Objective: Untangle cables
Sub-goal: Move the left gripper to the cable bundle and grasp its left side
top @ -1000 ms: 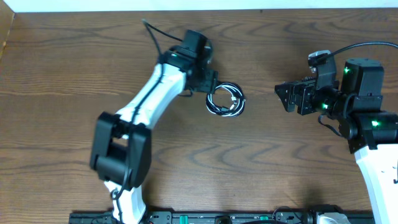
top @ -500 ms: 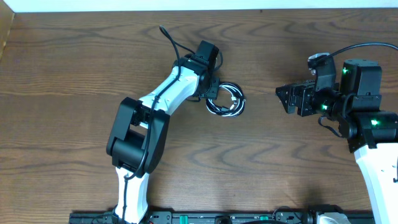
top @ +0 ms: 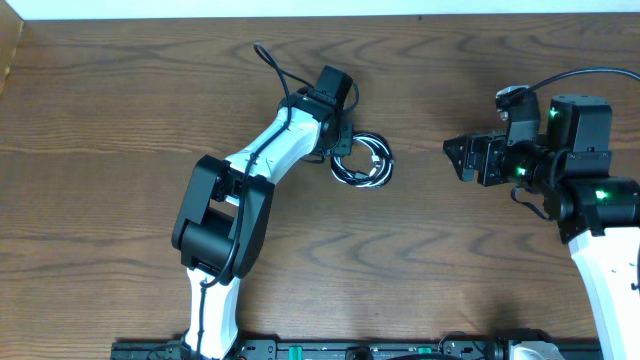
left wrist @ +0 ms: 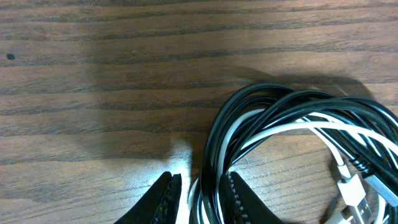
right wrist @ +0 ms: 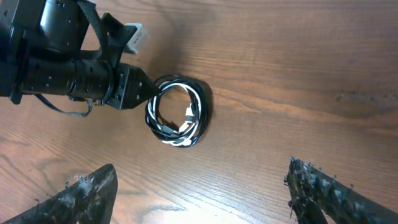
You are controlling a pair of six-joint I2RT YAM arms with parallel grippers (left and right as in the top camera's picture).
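Observation:
The white cable (left wrist: 280,132) and the black cable (left wrist: 249,102) lie wound together in one small coil (top: 380,165) on the wooden table, with plug ends inside the coil at the right. My left gripper (top: 340,147) is down at the coil's left edge. In the left wrist view its fingers (left wrist: 200,199) are nearly closed and straddle several black and white strands. My right gripper (top: 455,158) is open and empty, well to the right of the coil. The right wrist view shows the coil (right wrist: 200,112) ahead of the wide-open fingers (right wrist: 200,180).
The left arm (top: 270,150) stretches diagonally from the front left to the coil. A thick black arm wire (top: 270,60) loops up behind the left wrist. The table's far edge (top: 320,16) runs along the top.
Over the last second the left arm swung its elbow to the right and brought the gripper down onto the coil's left edge. It has held still for the last half second. The right arm has not moved.

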